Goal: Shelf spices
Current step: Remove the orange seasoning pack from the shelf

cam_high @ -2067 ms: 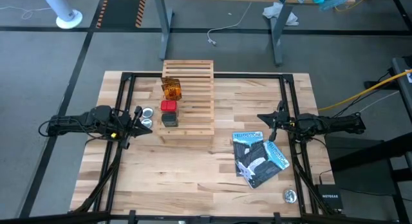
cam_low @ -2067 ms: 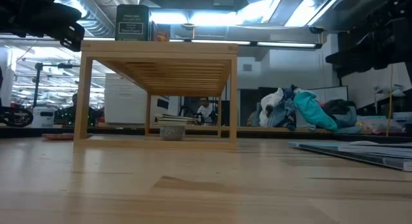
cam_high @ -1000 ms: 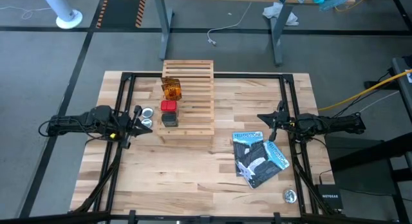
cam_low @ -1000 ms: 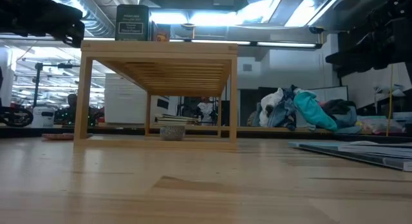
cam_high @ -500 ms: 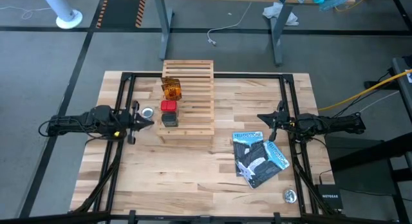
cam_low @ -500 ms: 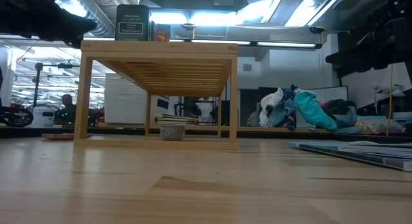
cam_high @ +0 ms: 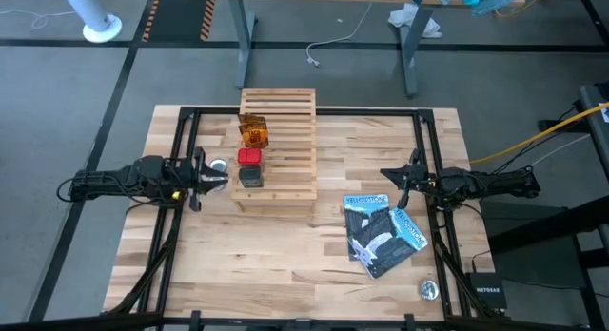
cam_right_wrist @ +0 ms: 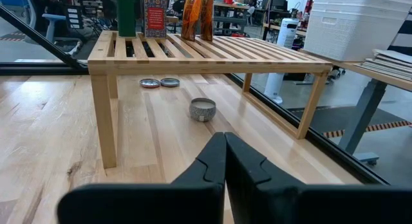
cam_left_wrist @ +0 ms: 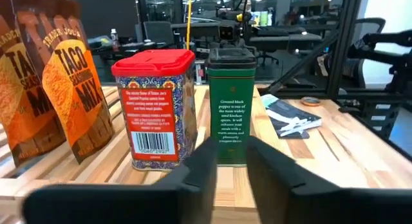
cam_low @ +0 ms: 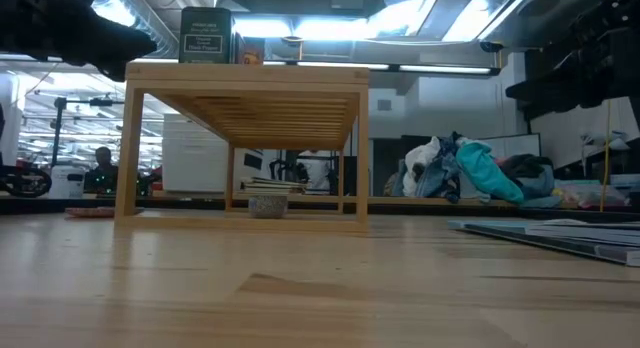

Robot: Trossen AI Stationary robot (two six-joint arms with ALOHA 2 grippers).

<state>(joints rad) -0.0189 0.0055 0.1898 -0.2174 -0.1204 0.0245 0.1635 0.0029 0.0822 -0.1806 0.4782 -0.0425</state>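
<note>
- Butcher-block tabletop carries the shelf; spices stand on it just ahead of the left jaws, slightly parted, empty.
- Right jaws clenched, empty.
- Left jaws, earlier clenched beside the tins, have parted.

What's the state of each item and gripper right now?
shelf: standing on the table, spices on top.
red box: upright on the shelf.
dark grey box: upright beside the red box.
orange packets: standing on the shelf.
left gripper: slightly open, empty, at the shelf edge.
right gripper: shut, empty, waiting at the table's right.
booklets: flat on the table.
</note>
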